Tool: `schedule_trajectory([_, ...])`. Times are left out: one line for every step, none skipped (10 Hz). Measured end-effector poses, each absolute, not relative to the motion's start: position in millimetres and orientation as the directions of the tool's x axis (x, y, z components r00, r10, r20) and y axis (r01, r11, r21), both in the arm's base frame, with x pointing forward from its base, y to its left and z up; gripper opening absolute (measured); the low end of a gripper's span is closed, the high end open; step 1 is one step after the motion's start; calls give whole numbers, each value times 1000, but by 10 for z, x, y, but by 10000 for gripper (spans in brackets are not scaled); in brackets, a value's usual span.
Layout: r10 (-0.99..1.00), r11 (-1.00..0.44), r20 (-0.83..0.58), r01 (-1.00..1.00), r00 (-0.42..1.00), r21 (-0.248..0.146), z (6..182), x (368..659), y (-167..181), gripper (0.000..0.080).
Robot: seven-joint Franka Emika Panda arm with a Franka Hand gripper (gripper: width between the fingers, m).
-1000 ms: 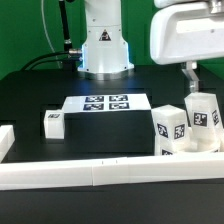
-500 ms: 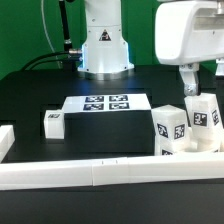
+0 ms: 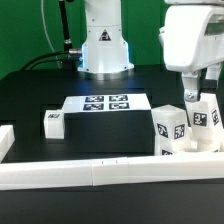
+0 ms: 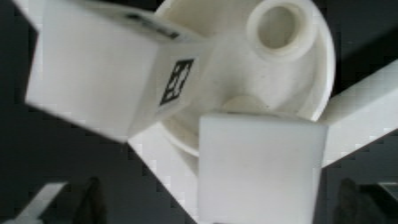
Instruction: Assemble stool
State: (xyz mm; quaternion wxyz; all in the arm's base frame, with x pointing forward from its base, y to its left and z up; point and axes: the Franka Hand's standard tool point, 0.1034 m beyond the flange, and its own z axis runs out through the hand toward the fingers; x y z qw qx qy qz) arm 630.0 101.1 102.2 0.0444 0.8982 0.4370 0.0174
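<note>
The round white seat (image 4: 267, 70), with a round hole, fills the wrist view. Two tagged white leg blocks (image 4: 107, 70) (image 4: 258, 165) stand on it. In the exterior view these two blocks (image 3: 170, 127) (image 3: 205, 115) stand at the right, with a strip of the seat (image 3: 192, 150) showing under them. A third leg block (image 3: 54, 123) lies apart at the left. My gripper (image 3: 200, 95) hangs just above the right-hand block. In the wrist view the gripper (image 4: 222, 205) is open, with its dark fingers (image 4: 63, 200) either side of the nearer block and clear of it.
The marker board (image 3: 105, 103) lies flat mid-table. A long white rail (image 3: 100, 172) runs along the front, and a short rail piece (image 3: 5, 140) sits at the exterior view's left. The robot base (image 3: 103, 45) stands at the back.
My gripper has shifted slightly toward the exterior view's right, closing in on the right-hand leg blocks. No part has moved.
</note>
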Motion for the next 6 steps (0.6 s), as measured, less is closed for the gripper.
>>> schedule_trajectory([764, -642, -21, 762, 645, 84, 979, 6324, 992, 649])
schedule_trajectory([727, -683, -32, 727, 686, 75, 927, 6333, 1024, 649])
schedule_trajectory([709, -701, -35, 709, 705, 71, 882, 6332, 1084, 649])
schedule_trajectory([708, -702, -35, 708, 705, 71, 873, 6331, 1081, 649])
schedule_trajectory([693, -717, -38, 694, 720, 68, 868, 6323, 1081, 649])
schedule_trajectory([686, -723, -37, 687, 726, 69, 867, 6324, 1075, 649])
